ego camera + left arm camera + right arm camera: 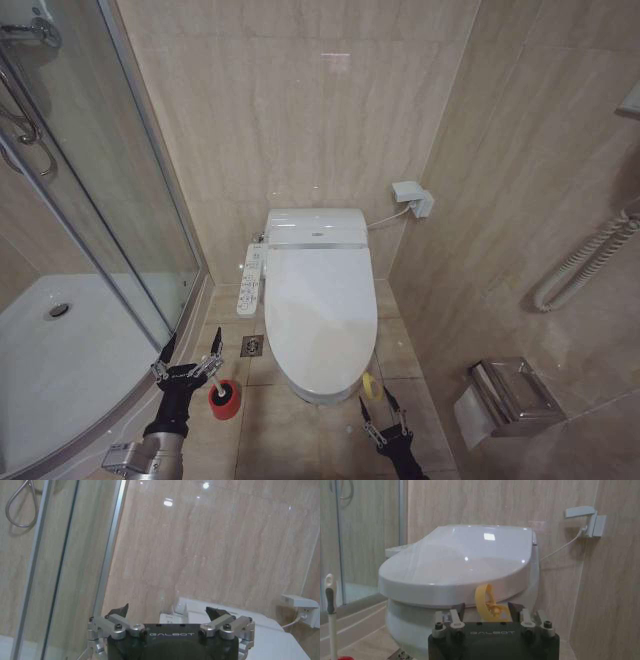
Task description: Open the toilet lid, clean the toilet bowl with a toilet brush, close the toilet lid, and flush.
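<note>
1. The toilet lid (320, 310) is down, closed over the bowl, at 12 o'clock from the robot against the back wall.
2. The right gripper (378, 412) sits low at the lid's front edge, jaws apart. The yellow ribbon tag (487, 602) stands between them in the right wrist view; contact cannot be confirmed.
3. The left gripper (190, 358) hovers at 10 o'clock of the lid's front, jaws apart, empty, well above and to the left of the red holder (225, 398) on the floor.
4. The toilet brush (330, 618) stands upright in that holder, beside the toilet.
5. Handling judgement: the lid is glossy, stiff plastic, likely light but slippery. The soft ribbon tag is the sensible hold; it will flex, so pull gently upward.
</note>
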Motion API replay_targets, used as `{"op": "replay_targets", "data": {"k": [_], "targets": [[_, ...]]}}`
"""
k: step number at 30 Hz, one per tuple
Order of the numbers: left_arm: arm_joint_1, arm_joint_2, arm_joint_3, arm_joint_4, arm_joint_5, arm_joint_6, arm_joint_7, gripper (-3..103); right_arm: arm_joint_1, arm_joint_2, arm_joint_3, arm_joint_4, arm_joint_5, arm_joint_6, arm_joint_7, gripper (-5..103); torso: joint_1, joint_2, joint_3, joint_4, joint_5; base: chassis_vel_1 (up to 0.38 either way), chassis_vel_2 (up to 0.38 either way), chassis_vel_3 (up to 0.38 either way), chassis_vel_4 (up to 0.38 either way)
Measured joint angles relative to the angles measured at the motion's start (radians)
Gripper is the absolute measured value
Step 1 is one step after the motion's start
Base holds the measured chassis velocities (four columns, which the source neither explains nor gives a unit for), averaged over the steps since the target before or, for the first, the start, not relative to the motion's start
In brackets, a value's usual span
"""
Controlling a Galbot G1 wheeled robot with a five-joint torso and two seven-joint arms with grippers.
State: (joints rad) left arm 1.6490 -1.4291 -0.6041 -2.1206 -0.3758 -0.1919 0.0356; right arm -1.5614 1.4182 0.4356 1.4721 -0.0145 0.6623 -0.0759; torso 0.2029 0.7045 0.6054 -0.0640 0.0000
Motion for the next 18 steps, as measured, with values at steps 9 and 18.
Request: {"op": "replay_targets", "data": {"k": [9, 18], "targets": [[0.003, -0.003, 0.001, -0.001, 0.002, 0.0, 0.0, 100, 0.008, 0.004, -0.002, -0.013, -0.001, 0.001, -0.001, 30, 0.0, 0.0, 0.0, 0.0, 0.0, 0.0, 0.0, 0.0, 0.0], [0.006, -0.006, 0.005, -0.008, 0.003, 0.0, 0.001, 100, -0.024, -0.008, 0.004, 0.027, 0.007, 0.012, -0.001, 3, 0.0, 0.0, 0.0, 0.0001, 0.0001, 0.0, 0.0, 0.0, 0.0]]}}
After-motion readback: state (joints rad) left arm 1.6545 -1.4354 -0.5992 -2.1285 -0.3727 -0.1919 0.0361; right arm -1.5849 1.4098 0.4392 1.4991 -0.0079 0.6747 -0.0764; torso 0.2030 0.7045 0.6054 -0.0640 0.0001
